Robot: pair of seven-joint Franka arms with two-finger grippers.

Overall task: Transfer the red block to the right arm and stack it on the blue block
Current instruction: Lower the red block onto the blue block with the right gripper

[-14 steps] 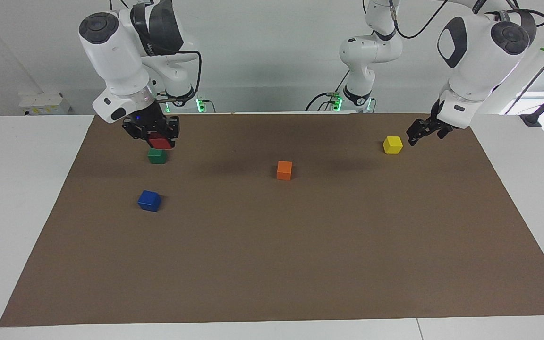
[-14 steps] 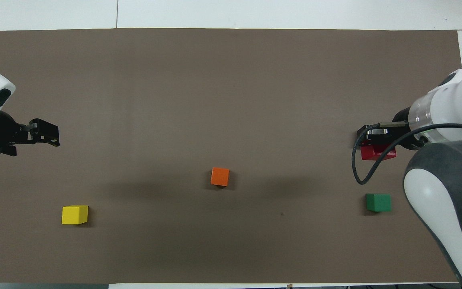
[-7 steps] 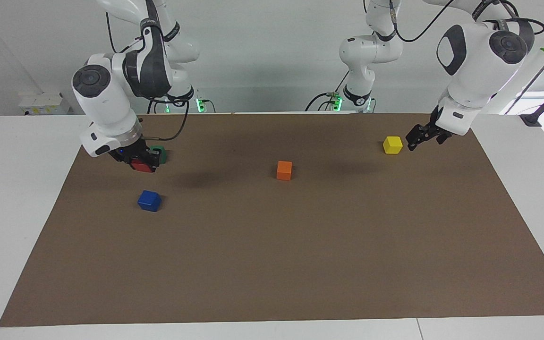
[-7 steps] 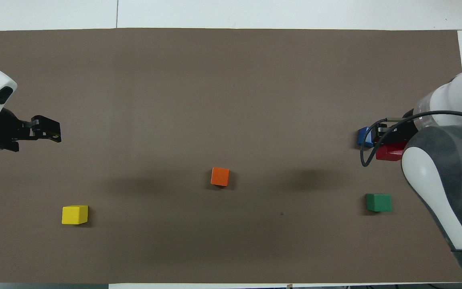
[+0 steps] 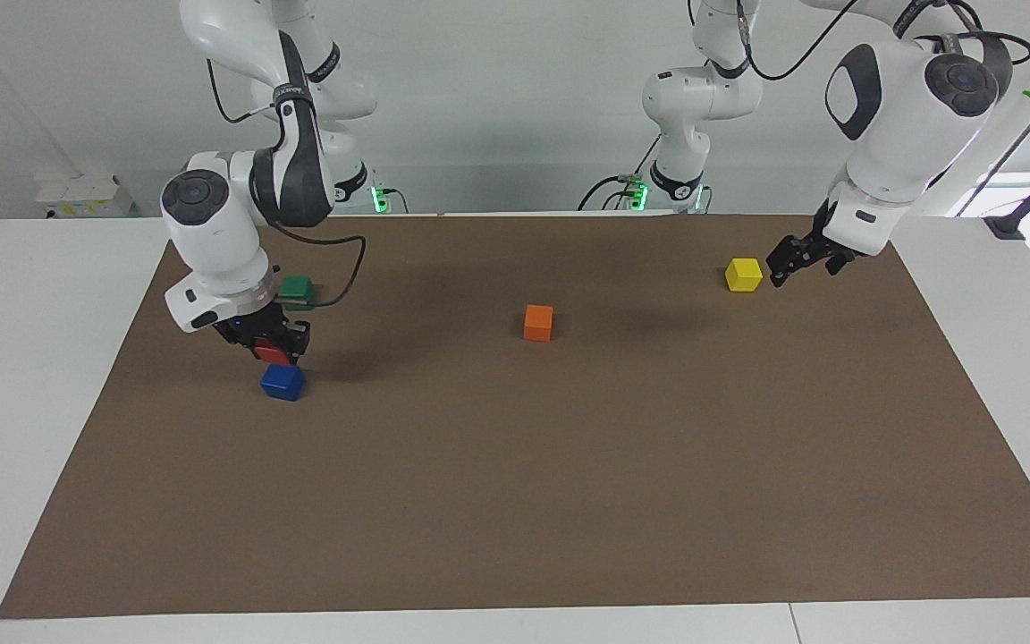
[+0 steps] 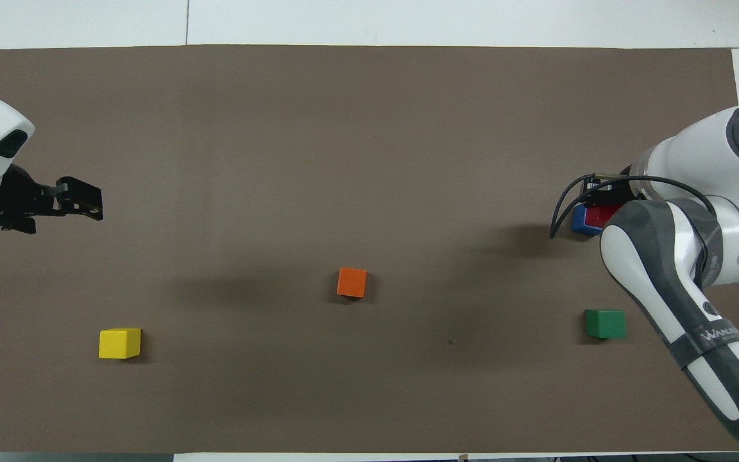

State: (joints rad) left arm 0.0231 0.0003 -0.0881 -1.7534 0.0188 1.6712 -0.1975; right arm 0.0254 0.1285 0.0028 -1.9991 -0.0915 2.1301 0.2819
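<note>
My right gripper (image 5: 270, 345) is shut on the red block (image 5: 272, 353) and holds it low, just over the blue block (image 5: 283, 382), which sits on the brown mat (image 5: 515, 501) toward the right arm's end. I cannot tell whether the two blocks touch. In the overhead view the red block (image 6: 600, 215) overlaps the blue block (image 6: 578, 222), and the right gripper (image 6: 603, 204) is mostly hidden by its own arm. My left gripper (image 5: 780, 267) waits open and empty in the air beside the yellow cube; it also shows in the overhead view (image 6: 87, 200).
A dark green cube (image 5: 299, 290) (image 6: 605, 323) sits nearer to the robots than the blue block. An orange cube (image 5: 538, 322) (image 6: 351, 282) sits mid-mat. A yellow cube (image 5: 744, 274) (image 6: 120, 342) sits toward the left arm's end.
My right gripper has carried the red block down to just above the blue block. The left gripper has hardly moved.
</note>
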